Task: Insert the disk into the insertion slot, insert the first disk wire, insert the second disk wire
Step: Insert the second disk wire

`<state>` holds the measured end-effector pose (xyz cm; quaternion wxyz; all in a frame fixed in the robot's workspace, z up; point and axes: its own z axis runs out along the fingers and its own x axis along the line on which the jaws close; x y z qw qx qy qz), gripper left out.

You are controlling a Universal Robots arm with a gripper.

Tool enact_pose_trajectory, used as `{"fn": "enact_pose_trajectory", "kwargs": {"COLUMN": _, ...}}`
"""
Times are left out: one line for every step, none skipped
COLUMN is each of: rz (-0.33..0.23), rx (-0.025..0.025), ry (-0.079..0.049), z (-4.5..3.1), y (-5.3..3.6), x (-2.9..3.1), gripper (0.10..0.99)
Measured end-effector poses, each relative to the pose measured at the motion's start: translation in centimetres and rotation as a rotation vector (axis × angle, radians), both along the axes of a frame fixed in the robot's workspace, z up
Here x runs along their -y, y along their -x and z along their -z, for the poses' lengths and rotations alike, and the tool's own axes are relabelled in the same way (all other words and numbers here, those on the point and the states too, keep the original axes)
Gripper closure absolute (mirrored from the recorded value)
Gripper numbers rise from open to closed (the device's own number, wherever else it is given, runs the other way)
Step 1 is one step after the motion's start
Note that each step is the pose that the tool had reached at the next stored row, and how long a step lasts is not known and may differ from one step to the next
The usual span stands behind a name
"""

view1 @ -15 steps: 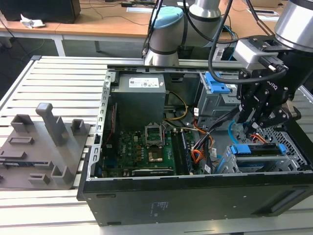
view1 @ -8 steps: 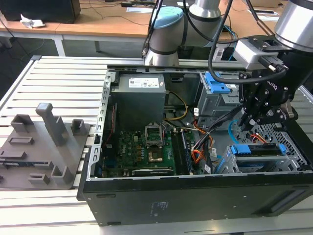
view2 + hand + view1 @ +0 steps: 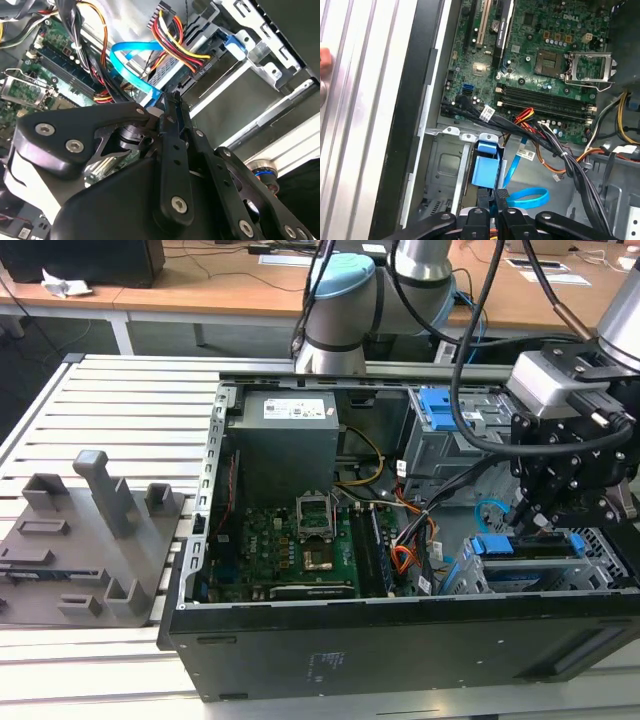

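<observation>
Blue plastic is what is marking the disk [image 3: 528, 546] for you: in the exterior view its carrier is sitting low in the insertion slot [image 3: 470, 575], the grey perforated bay at the exterior view's right end of the open computer case [image 3: 400, 640]. In the first wrist view the carrier's blue end [image 3: 485, 165] is lying inside the grey sheet-metal bay [image 3: 445, 170], so the disk is looking seated there.

Your claw [image 3: 533, 523] is hanging directly over the disk, its black fingers pointing down at the carrier's upper edge. In the first wrist view the fingertips [image 3: 485, 196] are standing close together just beside the blue carrier, and in the second wrist view they [image 3: 172, 107] are looking pressed together at the end of a flat blue cable [image 3: 131, 65]. You are looking at a closed claw, though I cannot tell whether the cable's end is pinched between the tips or only touching them.

That cable is curling in a loop [image 3: 527, 197] near the bay. A bundle of red, yellow and black wires [image 3: 175, 37] is running beside it toward the drive. The green motherboard [image 3: 290, 550] is lying in the middle of the case, which is resting on a ribbed metal worktop [image 3: 110, 410].
</observation>
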<state>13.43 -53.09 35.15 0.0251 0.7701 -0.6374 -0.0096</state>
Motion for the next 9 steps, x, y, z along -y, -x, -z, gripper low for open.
{"fn": "enact_pose_trajectory", "kwargs": {"rz": 0.011, "rx": 0.0000, "ry": 0.000, "z": 0.18, "y": -0.03, "x": 0.02, "gripper": 0.925}}
{"fn": "enact_pose_trajectory", "kwargs": {"rz": 0.032, "rx": 0.0000, "ry": 0.000, "z": 0.29, "y": -0.05, "x": 0.02, "gripper": 0.925}}
{"fn": "enact_pose_trajectory", "kwargs": {"rz": 0.051, "rx": 0.0001, "ry": 0.000, "z": 0.34, "y": -0.09, "x": 0.02, "gripper": 0.925}}
{"fn": "enact_pose_trajectory", "kwargs": {"rz": 0.071, "rx": 0.0000, "ry": 0.000, "z": 0.41, "y": -0.17, "x": 0.02, "gripper": 0.925}}
{"fn": "enact_pose_trajectory", "kwargs": {"rz": 0.083, "rx": 0.0000, "ry": 0.000, "z": 0.44, "y": -0.26, "x": 0.01, "gripper": 0.925}}
{"fn": "enact_pose_trajectory", "kwargs": {"rz": 0.090, "rx": 0.0000, "ry": 0.000, "z": 0.45, "y": -0.32, "x": 0.02, "gripper": 0.925}}
{"fn": "enact_pose_trajectory", "kwargs": {"rz": 0.098, "rx": 0.0000, "ry": 0.000, "z": 0.45, "y": -0.37, "x": 0.02, "gripper": 0.925}}
{"fn": "enact_pose_trajectory", "kwargs": {"rz": 0.106, "rx": 0.0000, "ry": 0.000, "z": 0.46, "y": -0.43, "x": 0.02, "gripper": 0.925}}
{"fn": "enact_pose_trajectory", "kwargs": {"rz": 0.114, "rx": 0.0000, "ry": 0.000, "z": 0.47, "y": -0.50, "x": 0.02, "gripper": 0.925}}
